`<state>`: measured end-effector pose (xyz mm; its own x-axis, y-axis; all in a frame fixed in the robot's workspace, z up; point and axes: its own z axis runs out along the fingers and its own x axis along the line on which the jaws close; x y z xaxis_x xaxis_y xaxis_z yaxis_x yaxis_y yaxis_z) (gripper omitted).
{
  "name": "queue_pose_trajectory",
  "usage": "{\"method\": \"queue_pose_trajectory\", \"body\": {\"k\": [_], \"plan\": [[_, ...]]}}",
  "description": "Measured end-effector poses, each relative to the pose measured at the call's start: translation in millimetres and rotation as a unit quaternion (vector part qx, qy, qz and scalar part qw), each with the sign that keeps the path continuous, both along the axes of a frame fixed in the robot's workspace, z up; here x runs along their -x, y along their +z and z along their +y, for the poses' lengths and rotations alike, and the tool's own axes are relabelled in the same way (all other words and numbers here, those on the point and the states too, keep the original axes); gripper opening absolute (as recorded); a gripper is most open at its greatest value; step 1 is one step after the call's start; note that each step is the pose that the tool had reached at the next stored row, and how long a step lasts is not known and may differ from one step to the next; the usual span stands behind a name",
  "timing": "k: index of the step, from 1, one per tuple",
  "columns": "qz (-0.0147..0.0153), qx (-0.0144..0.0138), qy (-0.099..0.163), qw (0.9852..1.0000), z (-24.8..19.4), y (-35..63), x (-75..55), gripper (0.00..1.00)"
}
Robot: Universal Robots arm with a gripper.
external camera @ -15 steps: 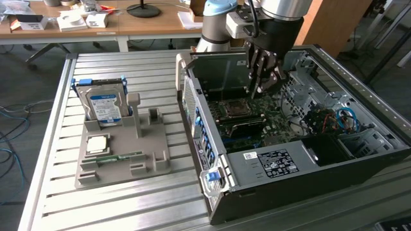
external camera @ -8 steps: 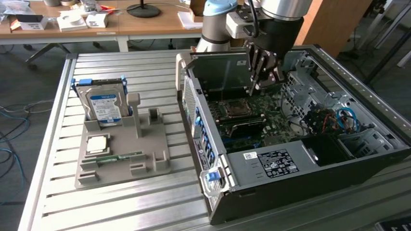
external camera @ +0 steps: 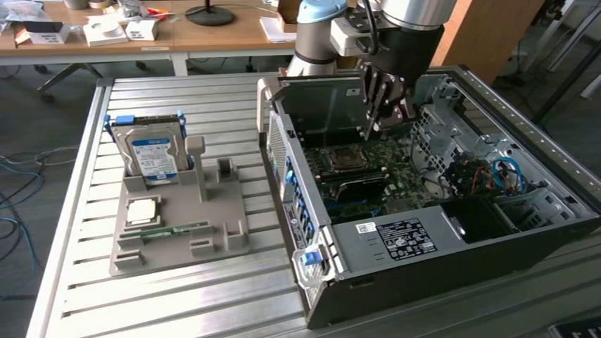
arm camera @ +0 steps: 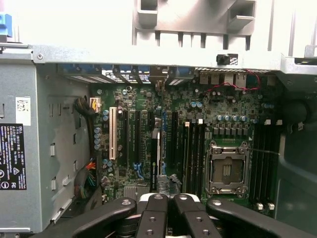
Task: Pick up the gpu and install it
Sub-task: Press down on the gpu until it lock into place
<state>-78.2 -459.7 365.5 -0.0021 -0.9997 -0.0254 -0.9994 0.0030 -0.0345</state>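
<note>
- One thin dark card, the gpu [arm camera: 157,163], stands on edge among the expansion slots of the motherboard [arm camera: 133,163] inside the open computer case [external camera: 451,232]; from the wrist view it reads as a narrow dark strip with a pale line along its upper edge, running straight away from the fingertips
- Two black fingers [arm camera: 157,213] of the gripper [arm camera: 169,197] are pressed together directly above the card's near end; the arm hangs over the open case in the exterior view
- Seen edge-on, the card gives away neither its faces nor its metal bracket; its near end disappears behind the fingertips, so whether the pads touch it or merely hover above it cannot be told
- Whether the card is fully seated in its slot cannot be made out either; in the exterior view the dark interior of the case masks it
- Beside the card lie the black memory slots and the square silver CPU socket [arm camera: 227,168]
- Well apart, on the exterior view's left, a grey tray [external camera: 211,204] on the slatted metal table [external camera: 188,303] carries a hard drive [external camera: 155,155] standing upright, a square processor [external camera: 143,210] and a slim green memory stick [external camera: 179,229]
</note>
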Motion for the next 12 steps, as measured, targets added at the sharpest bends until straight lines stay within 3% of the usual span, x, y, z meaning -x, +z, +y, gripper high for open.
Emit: {"method": "queue_pose_trajectory", "body": {"k": [12], "plan": [[0.0,-0.0001,0.0,1.0,0.0,-19.2,0.1,0.11]]}}
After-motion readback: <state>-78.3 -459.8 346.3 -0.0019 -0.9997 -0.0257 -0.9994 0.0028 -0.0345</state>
